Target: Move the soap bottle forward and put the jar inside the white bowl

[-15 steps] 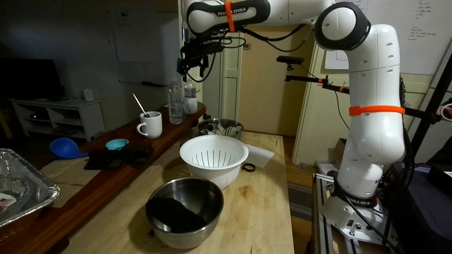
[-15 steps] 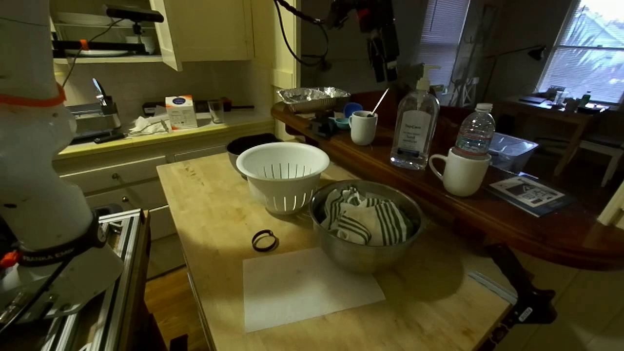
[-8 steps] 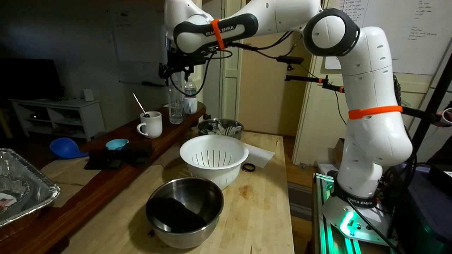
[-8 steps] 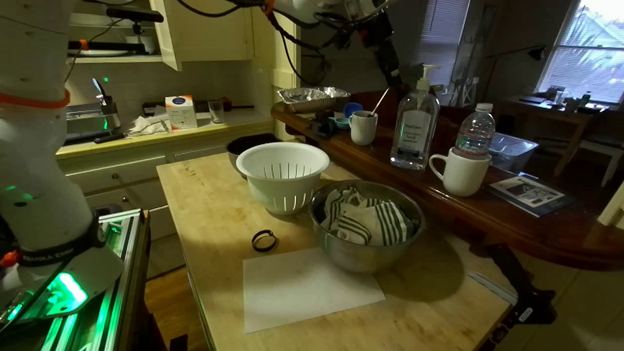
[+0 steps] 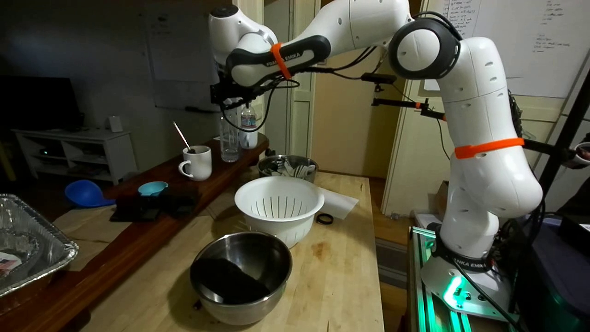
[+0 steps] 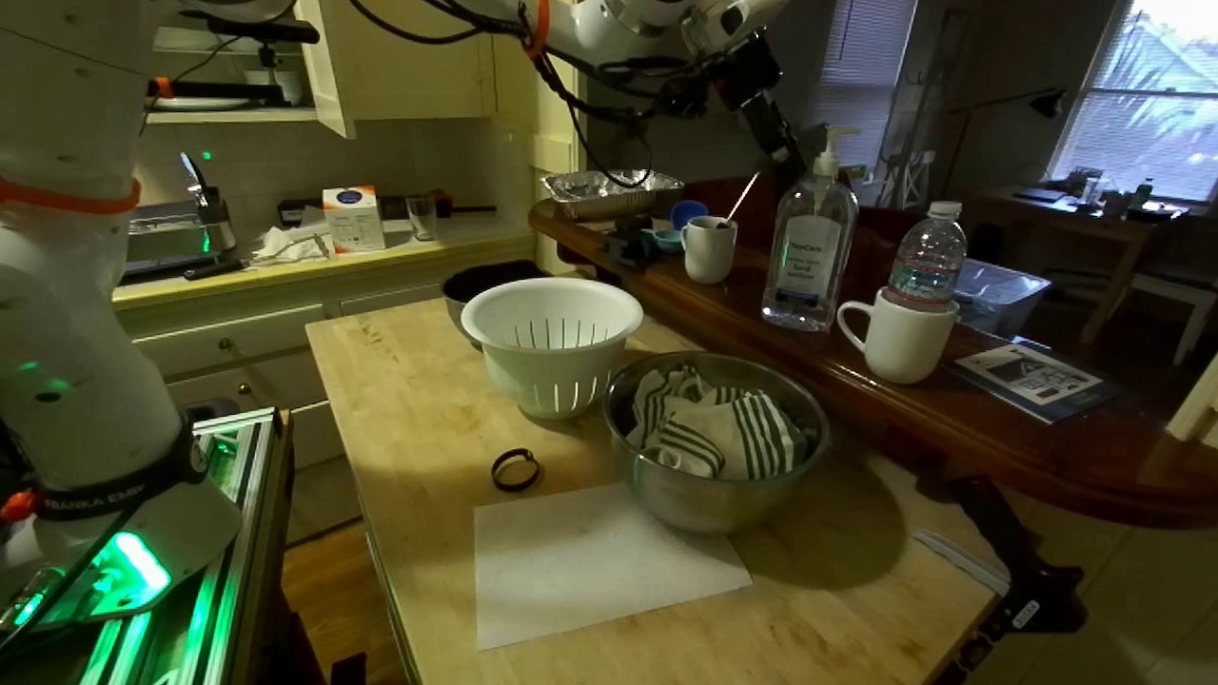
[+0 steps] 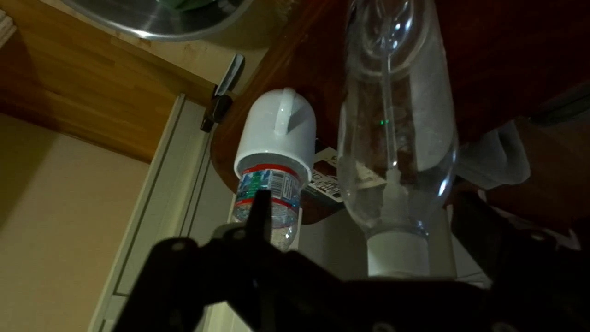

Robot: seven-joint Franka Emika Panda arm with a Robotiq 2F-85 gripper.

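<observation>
The soap bottle (image 6: 809,249), clear with a white pump head, stands upright on the raised wooden shelf. It shows in both exterior views and fills the middle of the wrist view. My gripper (image 7: 364,203) is open, its fingers spread to either side of the bottle's neck in the wrist view, with no grip on it. In an exterior view the gripper (image 6: 788,158) hangs beside the pump head; whether they touch I cannot tell. A slotted white bowl (image 6: 552,328) rests on the wooden counter. The jar is hidden or out of view.
Beside the soap bottle are a white mug (image 6: 904,338) holding a water bottle (image 6: 928,257), and another mug (image 6: 710,252) with a utensil. A steel bowl (image 5: 249,306) and a towel-filled steel bowl (image 6: 709,504) flank the white bowl. A foil tray (image 5: 41,240) sits farther along the shelf.
In both exterior views my gripper has come lower and closer to the pump head, its wrist tilting. The base light has turned green. The bottle and bowls have stayed put.
</observation>
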